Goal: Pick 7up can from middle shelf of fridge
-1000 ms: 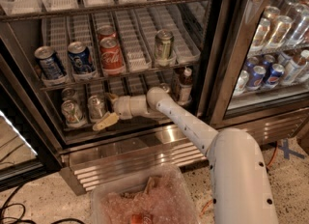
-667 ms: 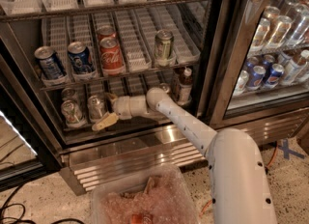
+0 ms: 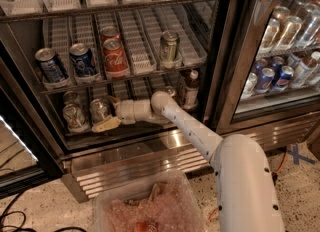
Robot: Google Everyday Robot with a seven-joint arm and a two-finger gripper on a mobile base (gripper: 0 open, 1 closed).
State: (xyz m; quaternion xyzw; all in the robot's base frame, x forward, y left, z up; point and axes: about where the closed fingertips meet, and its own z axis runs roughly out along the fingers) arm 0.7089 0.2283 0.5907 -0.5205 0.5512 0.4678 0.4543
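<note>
The fridge [image 3: 226, 51] stands open, with a ribbed steel base panel. My gripper [image 3: 107, 124] reaches into the lowest shelf [image 3: 149, 87], a dark rack lined with white ribbed trays, below the rack of blue and red cans. It sits low at the shelf's front. Just above and left of it stands the 7up can [image 3: 100, 110], silvery-grey with a silver top; I cannot tell whether they touch. A second silvery can [image 3: 75, 117] stands further left. My white arm [image 3: 190, 131] runs from the lower right into the shelf.
The rack above holds two blue Pepsi cans [image 3: 84, 60], a red Coca-Cola can [image 3: 115, 57] and a greenish can [image 3: 170, 47]. A dark bottle [image 3: 190, 88] stands right of my arm. The neighbouring cooler [image 3: 280, 71] is crowded with cans. A clear bin [image 3: 150, 208] lies on the floor.
</note>
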